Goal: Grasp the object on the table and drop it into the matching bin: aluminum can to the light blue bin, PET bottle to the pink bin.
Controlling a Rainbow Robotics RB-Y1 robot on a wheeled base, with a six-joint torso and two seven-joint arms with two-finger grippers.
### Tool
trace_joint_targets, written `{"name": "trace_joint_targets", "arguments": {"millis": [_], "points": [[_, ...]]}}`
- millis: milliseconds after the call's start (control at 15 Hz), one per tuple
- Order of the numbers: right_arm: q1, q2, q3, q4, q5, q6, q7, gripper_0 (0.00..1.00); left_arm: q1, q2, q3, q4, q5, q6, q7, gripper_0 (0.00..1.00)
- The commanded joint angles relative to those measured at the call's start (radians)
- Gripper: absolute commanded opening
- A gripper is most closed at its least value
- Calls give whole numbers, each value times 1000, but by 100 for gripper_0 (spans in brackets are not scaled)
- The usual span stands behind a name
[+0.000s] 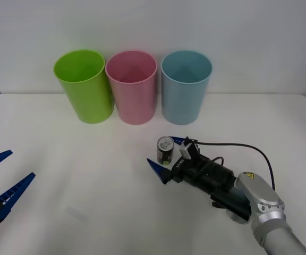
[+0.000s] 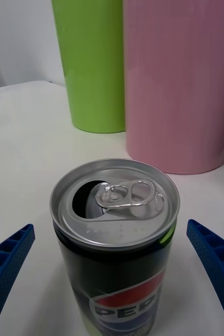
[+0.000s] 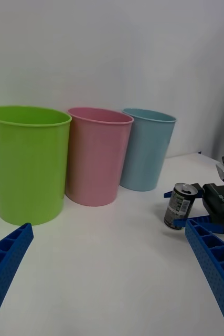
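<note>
The aluminum can (image 1: 165, 150) stands upright on the white table (image 1: 89, 180), a short way in front of the light blue bin (image 1: 185, 91). It is dark with a silver pull-tab top (image 2: 114, 202). My right gripper (image 1: 161, 150) is open around the can, one blue finger (image 2: 7, 262) on each side and neither touching it. The pink bin (image 1: 133, 90) stands just left of the light blue one. My left gripper (image 1: 21, 163) hangs open over the table's left edge, far from the can (image 3: 180, 205).
A lime green bin (image 1: 85, 87) stands left of the pink one; the three bins form a row at the back against a white wall. A black cable (image 1: 232, 144) loops from the right wrist. Bare table lies between the two arms.
</note>
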Motion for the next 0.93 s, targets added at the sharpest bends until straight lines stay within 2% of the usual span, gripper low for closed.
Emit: {"name": "trace_joint_targets", "arguments": {"millis": [67,133,933], "points": [[0,1,-1,0,-3,0,0,6,0,0,0,0,0,0,0,100],[0,0,1,0,-5,0,0,0,0,0,0,0,0,0,0,100],[14,-13,4,-25,-23,-16,-4,0,0,0,0,0,0,0,0,100]]}}
